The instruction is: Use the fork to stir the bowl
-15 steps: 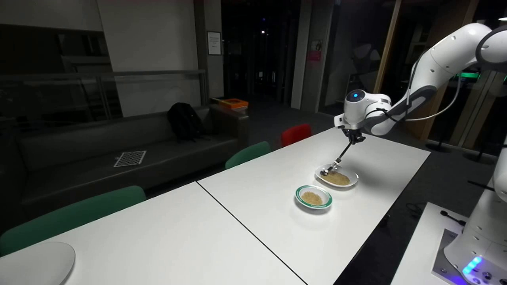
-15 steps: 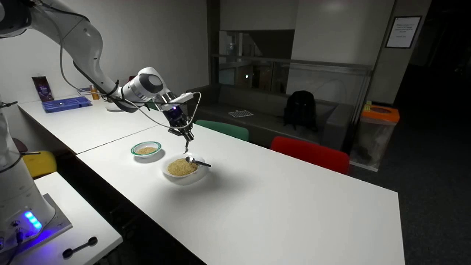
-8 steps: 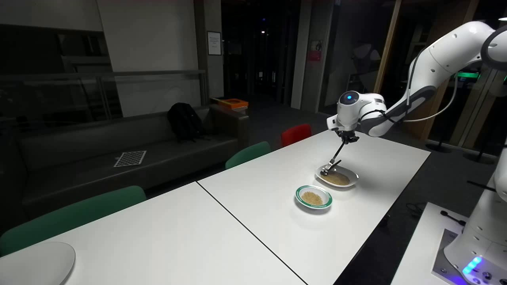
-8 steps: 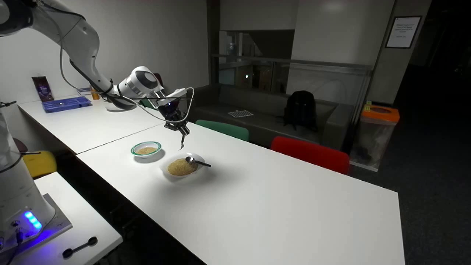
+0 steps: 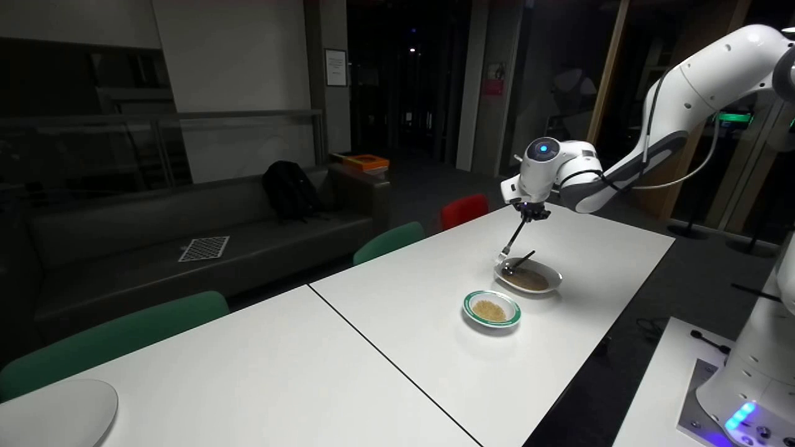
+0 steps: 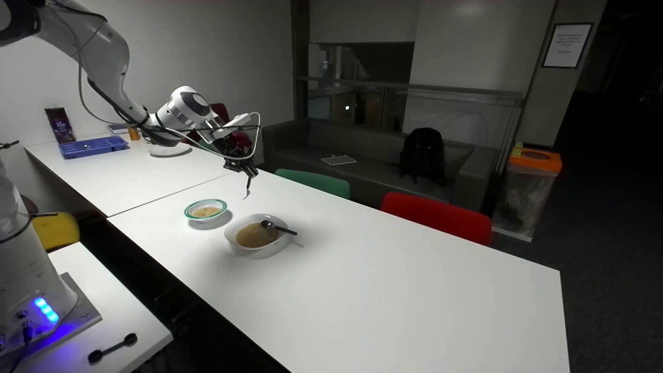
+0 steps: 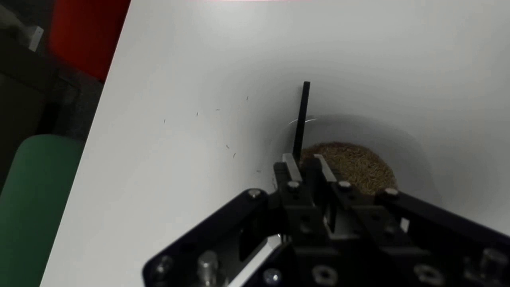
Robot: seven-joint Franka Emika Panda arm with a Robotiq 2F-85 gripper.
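One fork (image 5: 515, 235): slanting down, tines lowest; dark handle grasped by the gripper (image 7: 309, 170).
Shift over 1 s: fork and gripper displaced leftward in both exterior views. In an exterior view the tines overlapped the spoon (image 6: 284, 229) before; now they appear by the rim of the dish (image 5: 553, 277).
Grain in dish: darker in tone than a second ago.
Unmoved: bowl, dish, spoon.
Bowl (image 5: 509, 320): upright on the bench (image 5: 410, 292), just beside the dish, apart from it; green rim, tan grain inside.
Packet (image 6: 59, 124): dark purple, pale lettering, too small to read with certainty.
Notice (image 6: 567, 45): framed, several printed lines, illegible.
Far end of bench: blue tray (image 6: 101, 149), white plate (image 6: 170, 150).
Along bench edge: green chair (image 6: 313, 183), red chair (image 6: 435, 215).
Beyond: dark sofa (image 6: 331, 139) with backpack (image 6: 422, 154); orange-topped bin (image 6: 528, 191).
Specks (image 7: 228, 146): a few, dark, scattered on the bench near the dish.
In the way: spoon handle juts past the dish rim, close to the fork; in the wrist view the gripper hides the fork and part of the dish.
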